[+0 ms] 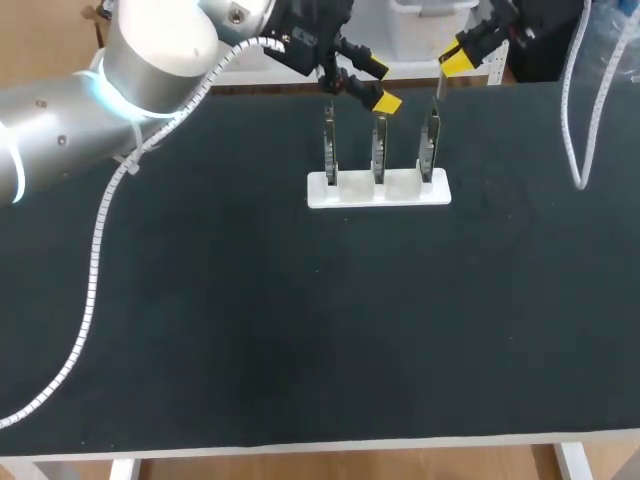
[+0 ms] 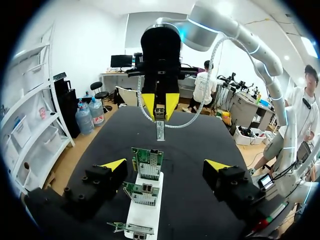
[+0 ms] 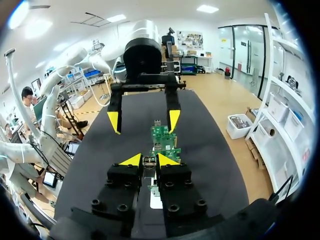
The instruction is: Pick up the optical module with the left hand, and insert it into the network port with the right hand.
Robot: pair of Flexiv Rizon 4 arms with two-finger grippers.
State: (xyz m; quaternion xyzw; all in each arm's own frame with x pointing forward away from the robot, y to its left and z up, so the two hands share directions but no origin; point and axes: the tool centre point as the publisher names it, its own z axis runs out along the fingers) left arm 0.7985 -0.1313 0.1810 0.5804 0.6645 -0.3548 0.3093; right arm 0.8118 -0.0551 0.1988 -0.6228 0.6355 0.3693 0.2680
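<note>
Optical module [image 2: 160,127] hung upright, pinched between the nearly closed fingers of the right gripper [image 2: 160,113]. It was just above the end network card [image 1: 429,150] of three standing in a white holder [image 1: 378,190] on the dark surface [image 1: 300,320]. The left gripper [image 2: 165,164] stood wide open and empty over the row of cards. If the module came down tilted or off-line from the network port [image 2: 154,151], it would likely catch the cage edge, slip in the fingers or tip the card. The nearby left gripper could also be struck.
</note>
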